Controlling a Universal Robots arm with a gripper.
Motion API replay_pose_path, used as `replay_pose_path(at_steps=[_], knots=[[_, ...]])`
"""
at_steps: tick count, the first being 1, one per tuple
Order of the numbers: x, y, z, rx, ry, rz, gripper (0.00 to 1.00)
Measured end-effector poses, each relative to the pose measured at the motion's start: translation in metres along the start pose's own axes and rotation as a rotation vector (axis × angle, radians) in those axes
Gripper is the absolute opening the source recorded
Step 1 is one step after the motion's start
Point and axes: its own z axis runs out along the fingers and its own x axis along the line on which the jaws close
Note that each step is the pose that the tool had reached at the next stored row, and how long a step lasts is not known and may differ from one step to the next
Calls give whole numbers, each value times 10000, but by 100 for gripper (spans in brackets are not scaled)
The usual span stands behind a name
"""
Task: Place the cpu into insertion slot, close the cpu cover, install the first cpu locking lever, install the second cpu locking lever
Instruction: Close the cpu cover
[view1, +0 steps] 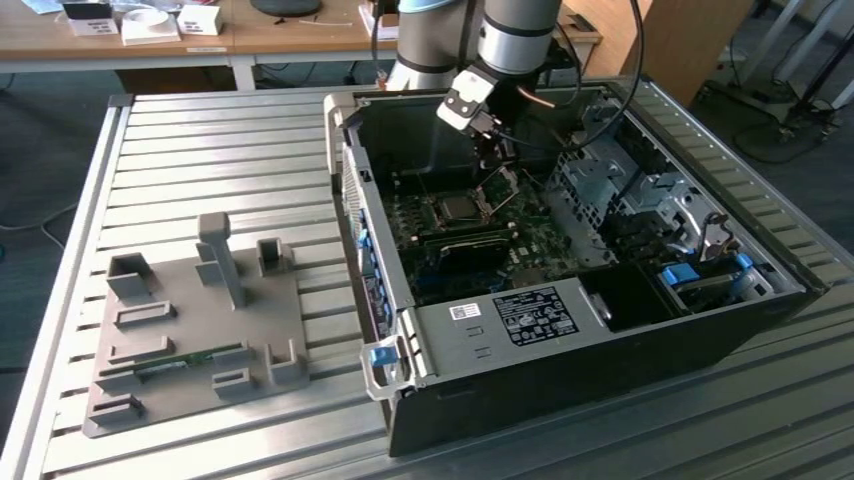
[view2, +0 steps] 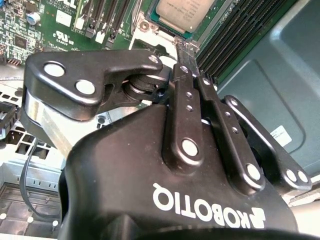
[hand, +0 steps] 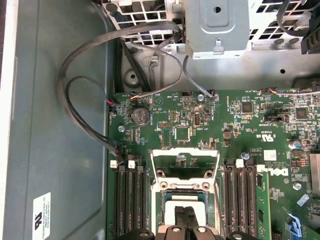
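i am reaching down into the case (view1: 534, 360), my claw (view1: 499, 160) hanging just over the socket (hand: 184, 185). my fingers (view2: 182, 100) are pressing together at the tips, clenched (whether anything thin is sitting between them i cannot tell). the cpu (view2: 182, 11) is lying flat in the socket just past my fingertips, on the board (view2: 60, 20). the cover (hand: 185, 152) is standing open, tilting up just beyond the socket from my tips, board showing through its window.
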Motion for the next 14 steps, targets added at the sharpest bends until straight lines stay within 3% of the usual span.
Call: replay_pose_path(at_steps=[14], knots=[[1, 48, -11, 2, -4, 0, 11]])
